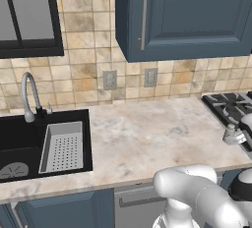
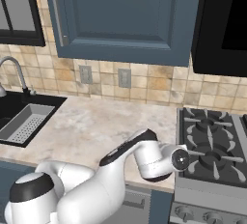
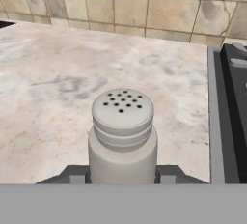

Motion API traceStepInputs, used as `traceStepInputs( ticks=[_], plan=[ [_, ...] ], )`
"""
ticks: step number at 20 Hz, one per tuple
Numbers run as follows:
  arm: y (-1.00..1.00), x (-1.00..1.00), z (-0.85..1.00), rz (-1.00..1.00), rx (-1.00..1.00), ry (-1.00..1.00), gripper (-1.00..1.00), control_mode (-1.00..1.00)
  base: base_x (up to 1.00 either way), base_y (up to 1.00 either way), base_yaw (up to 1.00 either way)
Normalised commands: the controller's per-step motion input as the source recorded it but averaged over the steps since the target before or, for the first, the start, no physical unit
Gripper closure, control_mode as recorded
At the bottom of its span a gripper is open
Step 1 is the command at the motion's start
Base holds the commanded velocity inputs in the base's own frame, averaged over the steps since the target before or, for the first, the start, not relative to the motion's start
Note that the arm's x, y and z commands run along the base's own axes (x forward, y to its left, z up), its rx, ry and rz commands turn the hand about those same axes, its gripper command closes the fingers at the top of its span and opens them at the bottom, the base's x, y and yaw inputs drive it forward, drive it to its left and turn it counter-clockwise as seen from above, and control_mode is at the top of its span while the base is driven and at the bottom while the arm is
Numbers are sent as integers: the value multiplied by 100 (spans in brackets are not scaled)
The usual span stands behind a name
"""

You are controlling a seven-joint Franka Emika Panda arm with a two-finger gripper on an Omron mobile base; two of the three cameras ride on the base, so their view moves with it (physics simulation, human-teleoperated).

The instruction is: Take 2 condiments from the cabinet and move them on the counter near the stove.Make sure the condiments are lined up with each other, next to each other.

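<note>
A pale grey-white shaker (image 3: 122, 136), one of the condiments, stands upright between my gripper's (image 3: 122, 175) two dark fingertips, and the gripper is shut on it. The shaker's flat cap has several small holes. It is over the beige marbled counter (image 3: 48, 97), just left of the black stove (image 3: 231, 121). Whether its base touches the worktop is hidden. In the left base view the hand and shaker (image 1: 231, 134) sit at the counter's (image 1: 147, 138) right end beside the stove (image 1: 229, 106). The arm reaches toward the stove (image 2: 212, 141) in the right base view. The cabinet is out of the hand view.
A closed blue wall cabinet with a long steel handle (image 1: 187, 15) hangs above the counter. The black sink (image 1: 19, 143) with a curved tap (image 1: 30, 94) and a grey strainer tray (image 1: 61, 146) lies to the left. Two outlets (image 1: 109, 79) sit on the tiled wall.
</note>
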Motion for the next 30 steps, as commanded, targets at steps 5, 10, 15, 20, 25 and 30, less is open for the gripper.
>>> traceStepInputs(
  ticks=[5,10,15,20,25,30],
  plan=[
    [0,0,-18,2,0,0,100,-100,0,0,0],
    [0,0,-18,2,0,0,100,-100,0,0,0],
    [0,5,-5,1,0,0,100,-100,0,0,0],
    [-1,8,-4,1,0,0,100,-100,0,0,0],
    [0,9,-12,2,0,-1,100,-100,0,0,0],
    [0,6,-15,2,0,-4,100,-100,0,0,0]
  ],
)
